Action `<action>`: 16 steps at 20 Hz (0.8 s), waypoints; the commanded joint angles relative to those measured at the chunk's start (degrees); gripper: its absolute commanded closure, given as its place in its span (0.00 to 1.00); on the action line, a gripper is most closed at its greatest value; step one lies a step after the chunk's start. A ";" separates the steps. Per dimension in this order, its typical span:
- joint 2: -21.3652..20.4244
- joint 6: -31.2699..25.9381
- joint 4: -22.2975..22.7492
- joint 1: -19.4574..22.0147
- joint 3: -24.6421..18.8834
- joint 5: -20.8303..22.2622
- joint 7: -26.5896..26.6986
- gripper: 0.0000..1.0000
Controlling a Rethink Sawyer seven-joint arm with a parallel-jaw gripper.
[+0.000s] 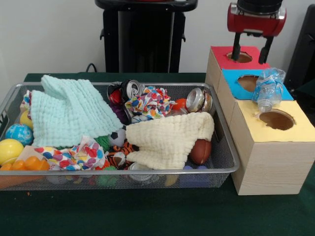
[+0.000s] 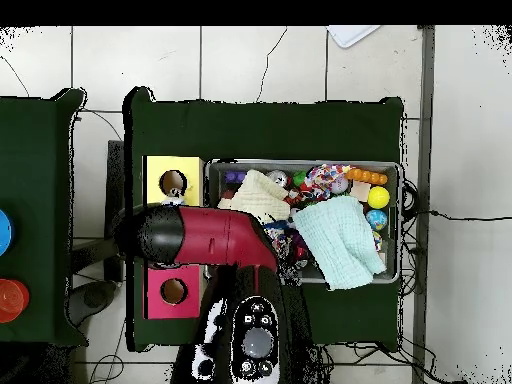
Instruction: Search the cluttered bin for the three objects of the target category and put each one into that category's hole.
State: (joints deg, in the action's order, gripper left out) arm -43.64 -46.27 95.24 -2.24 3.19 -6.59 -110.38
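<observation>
Crushed clear plastic bottle (image 1: 268, 88): lying across blue hole (image 1: 247, 80) and yellow hole (image 1: 277, 119).
Gripper (image 1: 251, 50): fingers apart, empty, above blue hole.
Wire mesh bin (image 1: 224, 142): cluttered.

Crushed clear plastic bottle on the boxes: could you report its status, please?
End effector open, empty, above blue-topped hole. Crushed clear plastic bottle rests between blue-topped hole and yellow-topped hole, not in either.

Cut off at twelve o'clock: arm above the gripper (image 1: 252, 50). Buried under cloths in the bin (image 1: 222, 129): part of the clutter. Overhead, blue hole (image 1: 247, 80) hidden beneath the arm.
</observation>
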 commanded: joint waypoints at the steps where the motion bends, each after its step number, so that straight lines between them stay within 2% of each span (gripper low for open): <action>1: -3.94 -17.40 -7.37 2.29 -1.20 5.85 1.73 0.00; 3: -4.13 -17.60 -7.09 2.72 -1.66 6.44 1.77 0.00; 5: -4.88 -16.19 -6.29 3.73 -2.80 4.78 1.02 0.00; 7: -5.28 -15.97 -8.40 4.46 -4.37 3.54 1.10 0.00; 9: -3.16 -14.31 -15.44 4.25 -4.58 6.45 1.58 0.00; 12: 1.08 -13.98 -25.17 3.90 -4.23 8.48 -0.79 0.00; 16: 4.58 -15.98 -33.74 3.70 -4.21 10.27 -1.36 0.00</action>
State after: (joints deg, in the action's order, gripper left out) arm -45.68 -60.45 78.23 0.34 3.07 -0.47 -110.38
